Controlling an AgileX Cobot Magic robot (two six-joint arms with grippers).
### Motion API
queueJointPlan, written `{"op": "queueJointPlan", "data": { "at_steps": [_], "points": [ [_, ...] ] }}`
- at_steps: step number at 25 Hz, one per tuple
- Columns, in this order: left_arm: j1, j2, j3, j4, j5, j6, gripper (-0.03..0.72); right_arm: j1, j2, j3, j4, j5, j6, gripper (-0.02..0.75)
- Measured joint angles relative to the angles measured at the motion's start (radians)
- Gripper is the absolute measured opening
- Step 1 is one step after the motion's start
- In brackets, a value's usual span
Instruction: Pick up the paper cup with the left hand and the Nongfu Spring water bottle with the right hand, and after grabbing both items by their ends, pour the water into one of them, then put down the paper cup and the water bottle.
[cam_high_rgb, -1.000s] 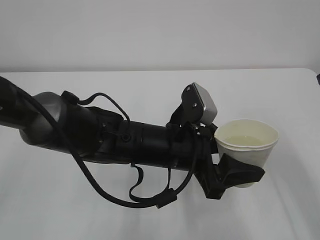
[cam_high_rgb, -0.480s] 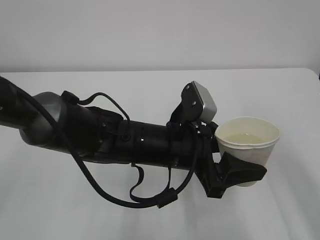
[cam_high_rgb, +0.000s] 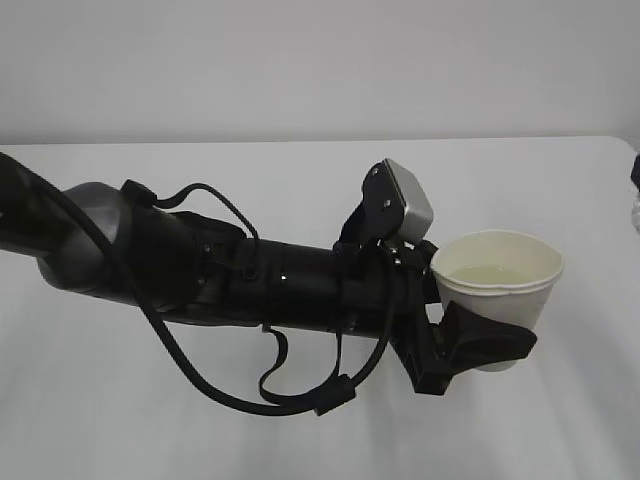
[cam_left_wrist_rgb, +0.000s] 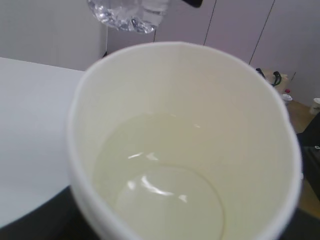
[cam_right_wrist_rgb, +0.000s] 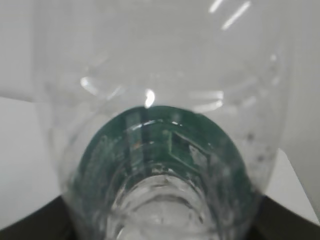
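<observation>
Above the white bench (cam_high_rgb: 300, 170), the left hand (cam_high_rgb: 470, 350) grips the cup (cam_high_rgb: 497, 283) low on its wall, black fingers (cam_high_rgb: 485, 345) closed around the lower part, so the cup sits upright at the hand's tip, right of centre in the exterior view. Cup: small, white, tapered, rolled rim, pale cream inside; a shallow pool of water (cam_left_wrist_rgb: 165, 195) covers its bottom, clear with bright glints. A silver-grey box (cam_high_rgb: 408, 203) sits on the arm just behind the cup, with black cables looping under the arm. Bottle (cam_right_wrist_rgb: 160, 150): clear ribbed plastic, dark green label band seen through the wall; lettering on the band is too blurred to read. It fills the right wrist view, lying along the right hand, whose dark edges show only at the lower corners; the hand appears closed on the bottle. From the left wrist view, a clear bottle end (cam_left_wrist_rgb: 127, 15) shows beyond the cup's far rim, apart from it.
</observation>
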Motion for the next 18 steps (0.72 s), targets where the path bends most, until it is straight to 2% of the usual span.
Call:
{"op": "queueJointPlan", "data": {
  "at_steps": [4, 13, 18],
  "points": [
    [0.0, 0.0, 0.0, 0.0, 0.0, 0.0, 0.471, 0.0, 0.0, 0.0, 0.002, 0.058, 0.004, 0.419],
    [0.0, -0.001, 0.0, 0.0, -0.024, 0.0, 0.471, 0.0, 0.084, 0.0, 0.006, 0.058, 0.009, 0.415],
    [0.0, -0.001, 0.0, 0.0, -0.028, 0.0, 0.471, 0.0, 0.2, 0.0, 0.008, -0.072, 0.056, 0.392]
  ]
}}
